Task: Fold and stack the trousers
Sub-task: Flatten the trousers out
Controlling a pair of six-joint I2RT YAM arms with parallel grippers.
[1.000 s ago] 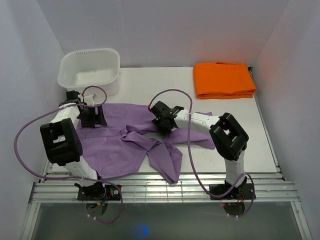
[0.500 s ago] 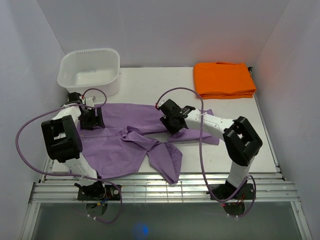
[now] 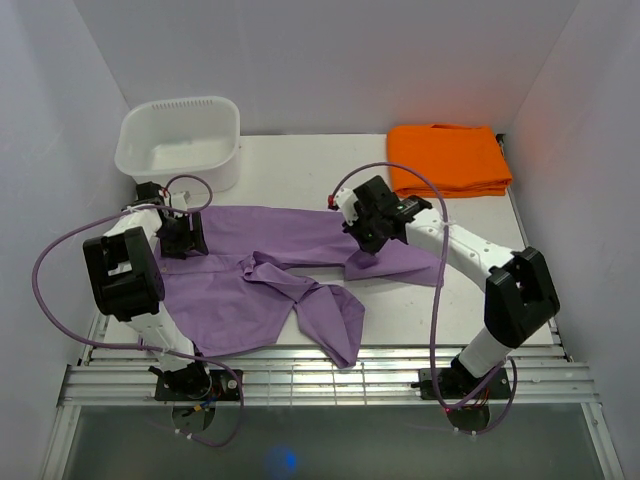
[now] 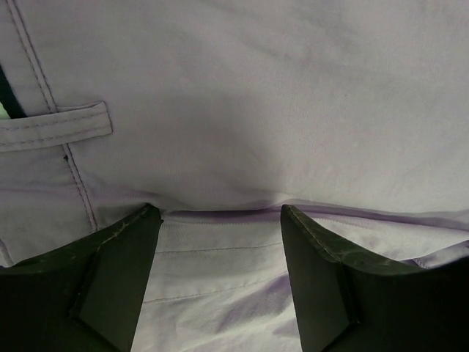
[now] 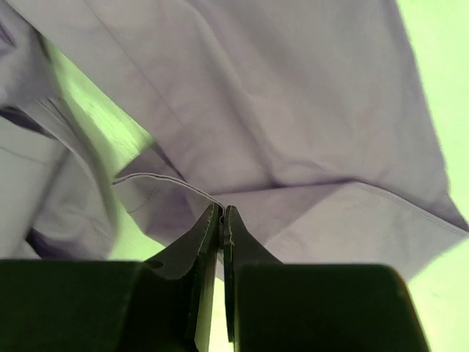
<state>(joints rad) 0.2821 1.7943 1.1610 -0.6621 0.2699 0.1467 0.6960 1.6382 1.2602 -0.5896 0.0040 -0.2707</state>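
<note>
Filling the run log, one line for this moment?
left gripper: open over trousers waistband | right gripper: shut on trousers leg | trousers: unfolded | orange folded cloth: far-right corner

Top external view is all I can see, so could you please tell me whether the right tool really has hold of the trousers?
Observer: Yes; on the right wrist view the right tool is shut on a thin hem edge of the trousers.
Operator: Thank you. Is the left tool gripping too?
Observer: No; the left tool is open, its fingers wide apart, with a seam fold running between the tips.
Operator: Which part of the trousers is that?
Observer: A belt loop lies nearby, so it is likely the waistband.
</note>
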